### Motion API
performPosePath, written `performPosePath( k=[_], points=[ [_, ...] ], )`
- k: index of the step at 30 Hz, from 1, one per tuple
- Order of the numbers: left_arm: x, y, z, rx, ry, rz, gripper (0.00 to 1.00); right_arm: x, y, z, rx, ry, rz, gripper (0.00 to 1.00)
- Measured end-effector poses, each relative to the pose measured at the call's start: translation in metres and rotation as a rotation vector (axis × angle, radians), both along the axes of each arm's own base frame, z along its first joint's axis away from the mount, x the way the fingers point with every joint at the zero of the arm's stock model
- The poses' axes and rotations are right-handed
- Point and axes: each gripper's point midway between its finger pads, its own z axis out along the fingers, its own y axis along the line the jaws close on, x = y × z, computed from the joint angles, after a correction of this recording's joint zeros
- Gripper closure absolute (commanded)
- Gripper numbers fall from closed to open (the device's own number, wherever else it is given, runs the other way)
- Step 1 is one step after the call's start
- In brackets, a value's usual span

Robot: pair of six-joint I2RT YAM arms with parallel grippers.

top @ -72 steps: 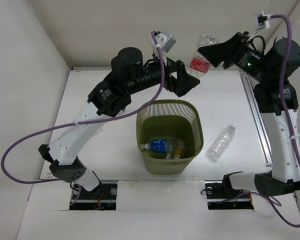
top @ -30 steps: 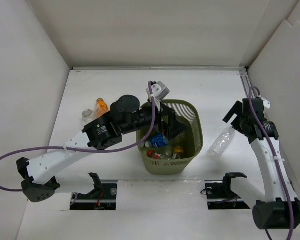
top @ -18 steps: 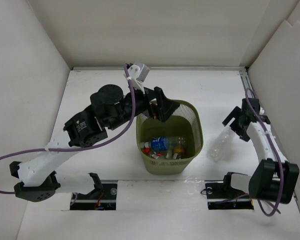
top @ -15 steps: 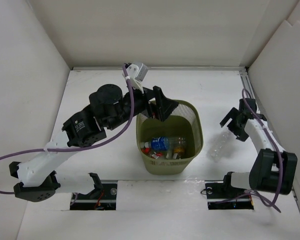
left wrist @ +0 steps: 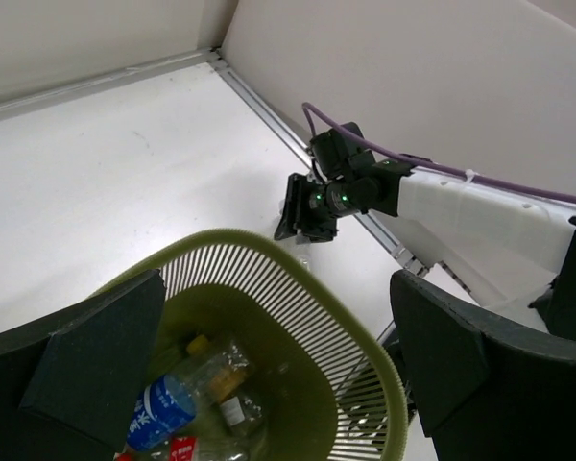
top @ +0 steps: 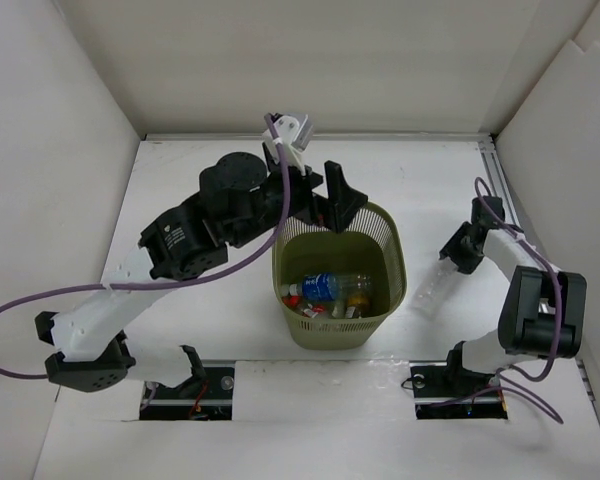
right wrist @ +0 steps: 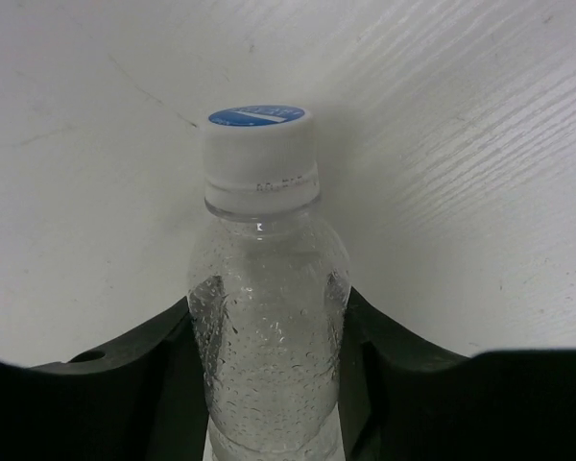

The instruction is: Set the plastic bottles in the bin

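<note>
Top view first. We count several bottles (top: pixel 325 290) already lying in the bottom of the bin (top: pixel 335 332), with blue, red and orange showing on them. One bottle (top: pixel 426 296) is left out on the table (top: pixel 430 180), just right of the bin, so we judge the job nearly done, with only this one to go. The left gripper (top: pixel 340 200) hangs over the bin's far rim, spread open and empty. The right gripper (top: pixel 457 250) sits down at that bottle's far end.

On to the left wrist. Its fingers (left wrist: pixel 96 355) stand wide apart with nothing between them, and below we look straight into the bin (left wrist: pixel 298 336): olive plastic, thin upright ribs, a smooth rounded rim. The bottles (left wrist: pixel 163 413) inside are clear and crumpled-looking, and one wears a glossy blue label. Beyond the rim we see the right gripper (left wrist: pixel 302 206) low on the table by the side wall.

Now the right wrist. The bottle (right wrist: pixel 269 355) fills the middle, clear thin plastic, round-shouldered and beaded with droplets inside. It is topped by a white ribbed cap (right wrist: pixel 259 144) with a blue disc on its top. The right gripper (right wrist: pixel 269 307) has its dark fingers (right wrist: pixel 125 384) pressed to both sides of the body, and no gap shows. The matte white table (right wrist: pixel 461 144) spreads behind. The bottle still rests on it.
</note>
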Motion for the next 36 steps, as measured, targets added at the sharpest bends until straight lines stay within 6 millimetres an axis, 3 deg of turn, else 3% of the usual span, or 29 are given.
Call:
performPosePath(
  k=[3, 5, 8, 11, 14, 16, 19, 24, 28, 31, 36],
  points=[
    [0.005, -0.014, 0.014, -0.013, -0.021, -0.03, 0.0, 0.015, 0.0, 0.03, 0.004, -0.05, 0.006, 0.98],
    [0.01, -0.022, 0.023, -0.033, -0.038, -0.058, 0.0, 0.036, 0.001, 0.073, 0.008, -0.157, 0.02, 0.98],
    [0.022, -0.031, 0.03, -0.051, -0.058, -0.076, 0.0, 0.079, 0.004, 0.181, -0.001, -0.428, 0.064, 0.98],
    [0.028, -0.046, 0.042, -0.064, -0.091, -0.113, 0.0, 0.103, 0.022, 0.304, -0.006, -0.73, 0.163, 0.96],
    [0.032, -0.066, 0.056, -0.085, -0.135, -0.157, 0.0, 0.098, 0.062, 0.4, 0.062, -1.003, 0.343, 0.96],
    [0.036, -0.077, 0.059, -0.089, -0.161, -0.18, 0.0, 0.086, 0.094, 0.438, 0.157, -1.125, 0.472, 0.95],
    [0.039, -0.084, 0.057, -0.085, -0.179, -0.191, 0.0, 0.068, 0.141, 0.47, 0.285, -1.227, 0.652, 0.95],
    [0.045, -0.086, 0.062, -0.093, -0.212, -0.185, 0.0, 0.042, 0.196, 0.495, 0.462, -1.283, 0.857, 0.95],
    [0.061, -0.086, 0.063, -0.099, -0.222, -0.157, 0.0, 0.02, 0.218, 0.512, 0.533, -1.335, 0.945, 0.95],
    [0.072, -0.09, 0.053, -0.083, -0.209, -0.142, 0.0, 0.003, 0.226, 0.529, 0.555, -1.394, 0.993, 0.95],
    [0.064, -0.101, 0.053, -0.105, -0.201, -0.205, 0.02, -0.016, 0.237, 0.542, 0.601, -1.449, 1.036, 0.9]
  ],
)
